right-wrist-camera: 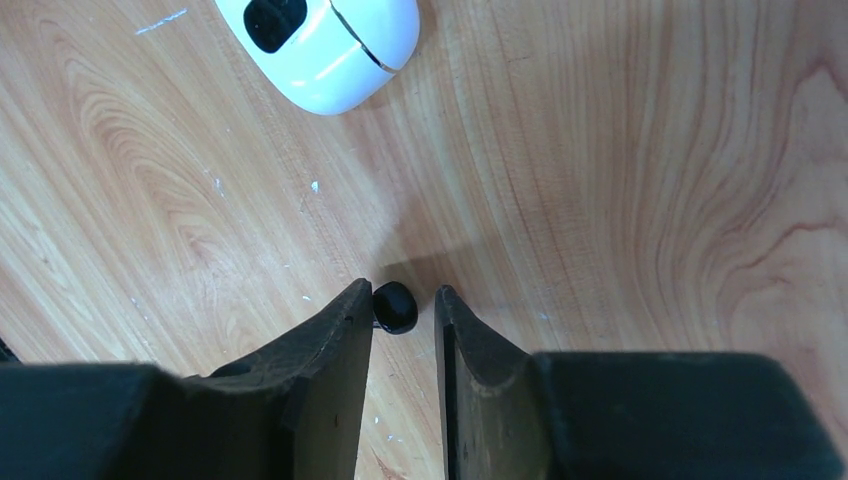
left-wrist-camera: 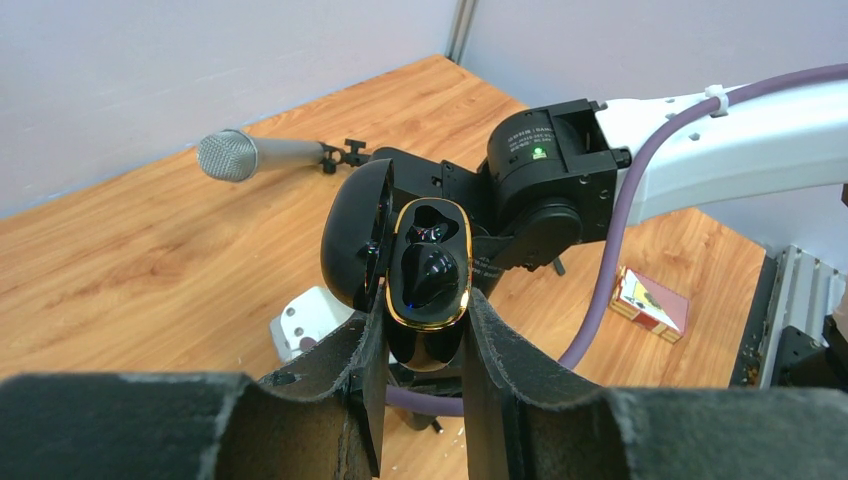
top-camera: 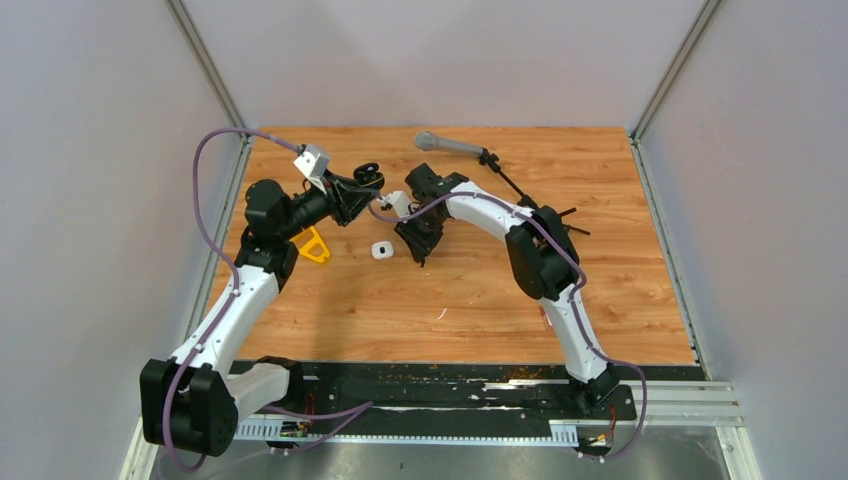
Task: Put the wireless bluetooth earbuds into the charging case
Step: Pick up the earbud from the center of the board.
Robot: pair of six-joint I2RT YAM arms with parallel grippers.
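My left gripper is shut on a black charging case with a gold rim, held above the table with its lid swung open. One black earbud sits in the case. In the top view the left gripper holds this case at the back left. My right gripper points down at the wood, jaws a little apart. A loose black earbud lies between its tips, touching the left finger, with a gap to the right finger. From above, the right gripper is beside a white case.
The white case lies closed just ahead of the right fingers. A microphone on a small stand lies at the back. A yellow piece sits by the left arm. A small red box lies under the right arm.
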